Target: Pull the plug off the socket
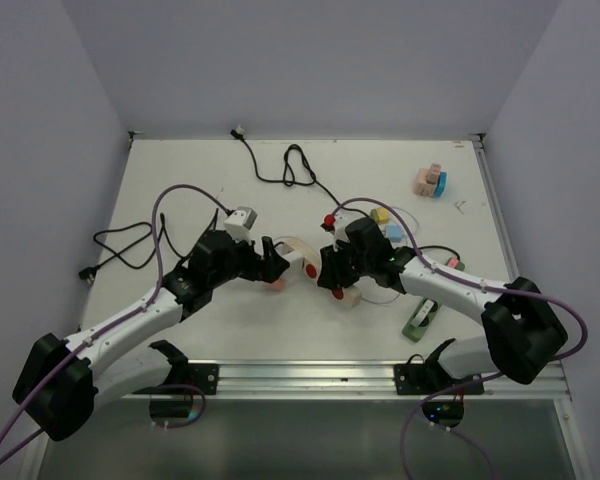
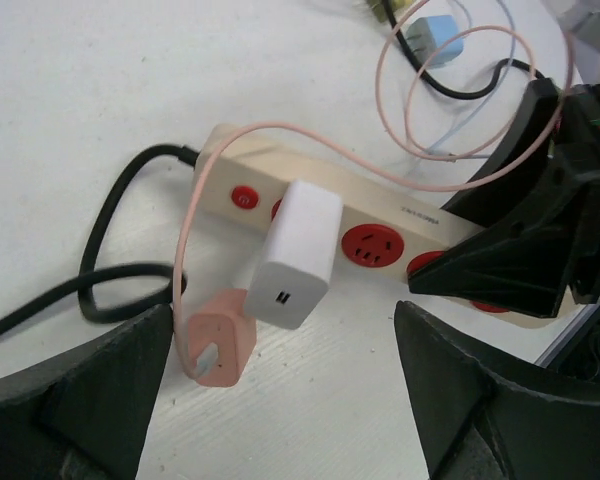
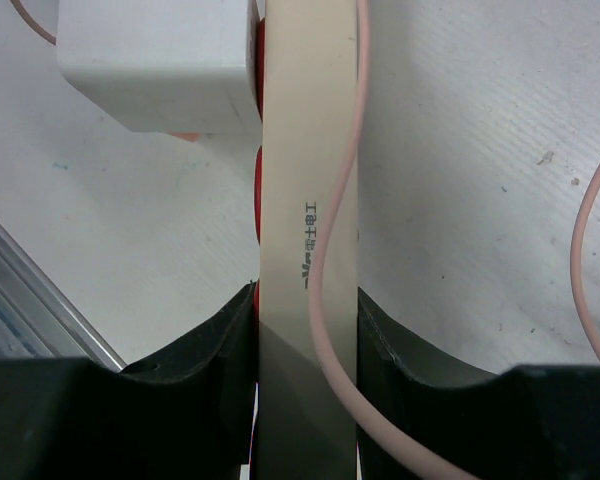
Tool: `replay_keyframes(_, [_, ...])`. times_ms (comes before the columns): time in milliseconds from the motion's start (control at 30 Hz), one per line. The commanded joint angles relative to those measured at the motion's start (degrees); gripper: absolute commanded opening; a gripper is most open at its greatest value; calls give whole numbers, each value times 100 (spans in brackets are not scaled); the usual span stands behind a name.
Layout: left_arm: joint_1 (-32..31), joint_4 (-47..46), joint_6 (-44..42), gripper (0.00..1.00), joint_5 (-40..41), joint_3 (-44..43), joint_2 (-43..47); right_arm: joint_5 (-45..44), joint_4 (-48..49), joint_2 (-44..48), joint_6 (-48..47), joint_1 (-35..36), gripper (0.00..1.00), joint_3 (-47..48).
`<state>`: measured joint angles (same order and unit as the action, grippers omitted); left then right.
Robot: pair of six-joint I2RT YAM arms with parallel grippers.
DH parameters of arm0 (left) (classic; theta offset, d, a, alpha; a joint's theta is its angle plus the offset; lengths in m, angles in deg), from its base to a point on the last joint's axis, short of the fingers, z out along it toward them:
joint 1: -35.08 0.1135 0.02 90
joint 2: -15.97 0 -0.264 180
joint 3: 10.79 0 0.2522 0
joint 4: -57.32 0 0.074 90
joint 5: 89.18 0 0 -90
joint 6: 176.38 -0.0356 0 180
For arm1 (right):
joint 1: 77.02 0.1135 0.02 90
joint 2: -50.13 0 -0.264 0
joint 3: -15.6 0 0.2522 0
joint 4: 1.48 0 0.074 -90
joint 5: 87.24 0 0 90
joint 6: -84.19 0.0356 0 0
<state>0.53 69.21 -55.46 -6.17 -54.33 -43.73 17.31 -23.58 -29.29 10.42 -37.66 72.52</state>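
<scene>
A cream power strip [image 2: 400, 210] with red sockets lies on the white table. A white charger plug [image 2: 295, 255] stands in one of its sockets. A pink charger [image 2: 218, 338] with a pink cable [image 2: 185, 240] lies on the table beside the strip, under the white plug. My left gripper [image 2: 280, 400] is open, its fingers [image 2: 80, 395] wide on either side of the two plugs and touching neither. My right gripper [image 3: 305, 335] is shut on the strip's far end, edge-on [image 3: 300, 150]; the white plug [image 3: 160, 60] shows beyond it. In the top view both grippers [image 1: 277, 262] [image 1: 332, 275] meet at the strip [image 1: 302, 247].
Black cords run at the back [image 1: 290, 165] and at the left [image 1: 120, 245]. A white-grey camera [image 1: 240, 220] sits on my left wrist. Yellow [image 1: 380, 215] and blue [image 1: 395, 232] chargers, pink-blue blocks [image 1: 430, 182] and a green item [image 1: 420, 320] lie to the right.
</scene>
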Motion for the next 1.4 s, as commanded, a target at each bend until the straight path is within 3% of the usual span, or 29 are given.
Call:
replay_keyframes(0, [-201,169,-578,93,276,-353,143,224,43,322,-173,90,0,448])
replay_keyframes(200, [-518,538,-736,94,627,-722,-375,163,-98,365,-181,134,0,589])
replay_keyframes(367, [-571,284,-833,94,461,-617,-332,206,-150,392,-225,143,0,615])
replay_keyframes(800, [-896,-24,-1132,80,619,-995,-1254,277,-159,462,-278,239,0,729])
replay_keyframes(900, [-949,-15,-1158,69,672,-1047,-1333,225,-133,427,-322,257,0,712])
replay_keyframes(1000, [-993,-7,-1219,44,672,-1100,-1325,67,-80,357,-322,257,0,633])
replay_keyframes(1033, [-1019,20,-1237,29,820,-1100,-1333,-117,-63,322,-313,257,0,606])
replay_keyframes(1100, [-1045,64,-1281,14,882,-1126,-1290,-381,-115,252,-296,257,0,580])
replay_keyframes(1133, [-1054,99,-1290,1,892,-1135,-1272,-687,-202,164,-261,257,0,580])
replay_keyframes(1367, [-1046,503,-1281,0,883,-1100,-737,-2191,-897,-310,187,3,0,694])
